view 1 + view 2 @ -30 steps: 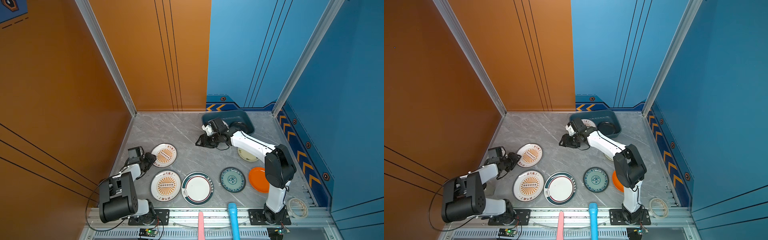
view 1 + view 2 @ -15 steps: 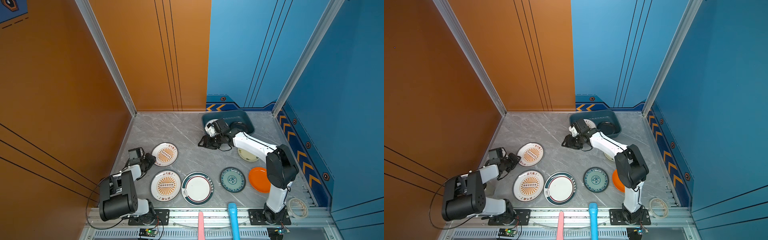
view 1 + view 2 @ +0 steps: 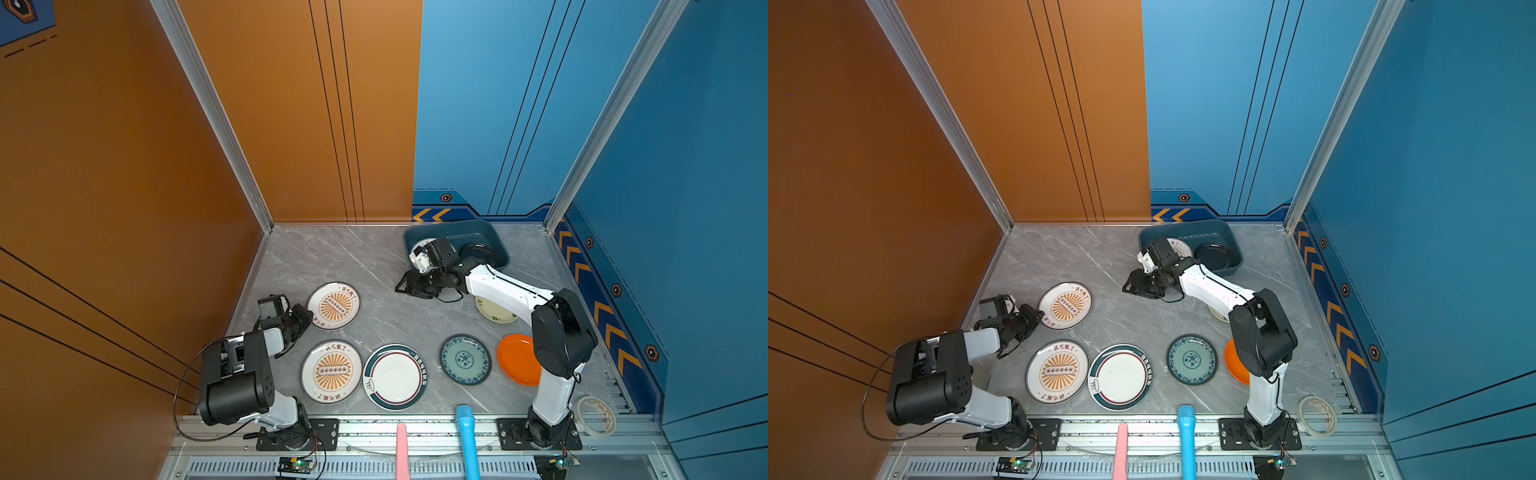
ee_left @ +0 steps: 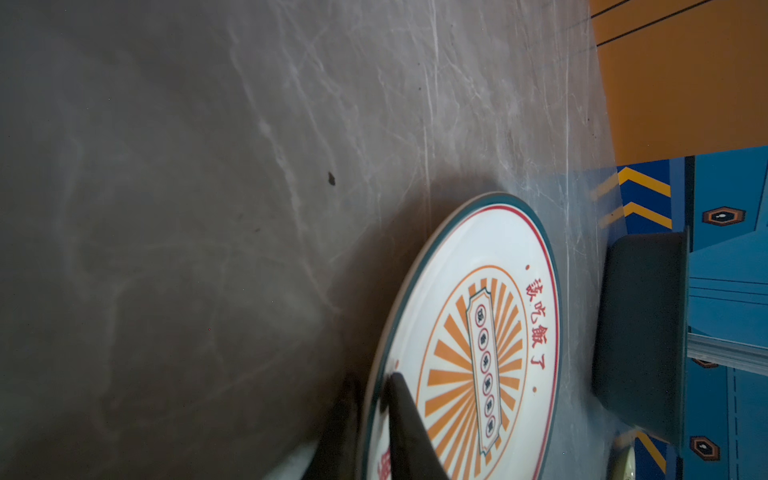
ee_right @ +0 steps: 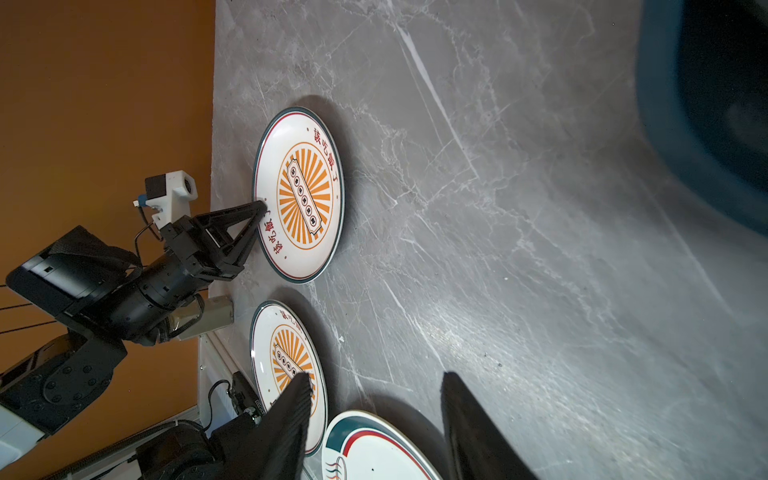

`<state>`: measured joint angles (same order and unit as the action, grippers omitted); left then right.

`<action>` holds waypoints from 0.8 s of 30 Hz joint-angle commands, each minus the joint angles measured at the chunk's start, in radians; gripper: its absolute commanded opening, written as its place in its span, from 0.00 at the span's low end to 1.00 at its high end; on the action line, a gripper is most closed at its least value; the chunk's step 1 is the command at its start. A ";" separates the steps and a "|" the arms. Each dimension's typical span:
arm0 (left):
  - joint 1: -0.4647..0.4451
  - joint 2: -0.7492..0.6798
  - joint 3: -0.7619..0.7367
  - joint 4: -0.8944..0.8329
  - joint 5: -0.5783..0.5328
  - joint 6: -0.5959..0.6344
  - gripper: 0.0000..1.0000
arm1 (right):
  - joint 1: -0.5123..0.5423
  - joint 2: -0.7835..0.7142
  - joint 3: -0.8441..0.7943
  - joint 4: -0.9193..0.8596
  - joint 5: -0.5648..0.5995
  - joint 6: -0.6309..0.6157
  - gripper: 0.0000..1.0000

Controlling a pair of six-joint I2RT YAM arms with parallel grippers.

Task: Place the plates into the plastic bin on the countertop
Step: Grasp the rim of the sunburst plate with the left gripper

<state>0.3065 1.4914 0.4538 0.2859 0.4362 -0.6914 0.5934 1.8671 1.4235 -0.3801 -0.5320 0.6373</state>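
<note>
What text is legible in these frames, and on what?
"該吃飯了": red, on the far sunburst plate rim.
"該吃飯了": near sunburst plate too.
Their centre banners and lower rim lettering: too small.
Teal-rimmed plate rim lettering: too small to read.
Nothing else legible.

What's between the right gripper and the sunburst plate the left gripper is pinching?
Nothing: bare countertop only, from the right gripper to the sunburst plate in the left gripper. Both top views show it.

Grey marble-look desk [image 3: 353,257] smooth with a soft sheen, far sunburst plate [image 4: 478,332] glossy glazed white, plastic bin [image 3: 461,230] dull dark teal, front rail [image 3: 432,428] brushed pale metal, orange plate [image 3: 517,357] shiny
</note>
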 commanded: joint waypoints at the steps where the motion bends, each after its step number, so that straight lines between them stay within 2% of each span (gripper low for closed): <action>1: -0.004 0.026 -0.036 -0.038 0.012 -0.001 0.05 | -0.003 -0.028 -0.017 0.021 -0.016 0.014 0.53; 3: -0.004 0.025 -0.042 -0.023 0.023 -0.007 0.00 | -0.002 -0.024 -0.017 0.021 -0.017 0.013 0.53; 13: -0.022 -0.052 -0.043 -0.012 0.077 -0.050 0.00 | -0.012 -0.022 -0.024 0.027 -0.020 0.015 0.55; 20: -0.079 -0.195 -0.013 -0.097 0.101 -0.092 0.00 | -0.034 -0.024 -0.039 0.083 -0.063 0.054 0.69; 24: -0.109 -0.271 0.031 -0.143 0.165 -0.116 0.00 | -0.042 -0.016 -0.045 0.118 -0.092 0.079 0.71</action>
<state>0.2108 1.2694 0.4374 0.1822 0.5262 -0.7799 0.5564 1.8671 1.3945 -0.3099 -0.5850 0.6865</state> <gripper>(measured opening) 0.070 0.705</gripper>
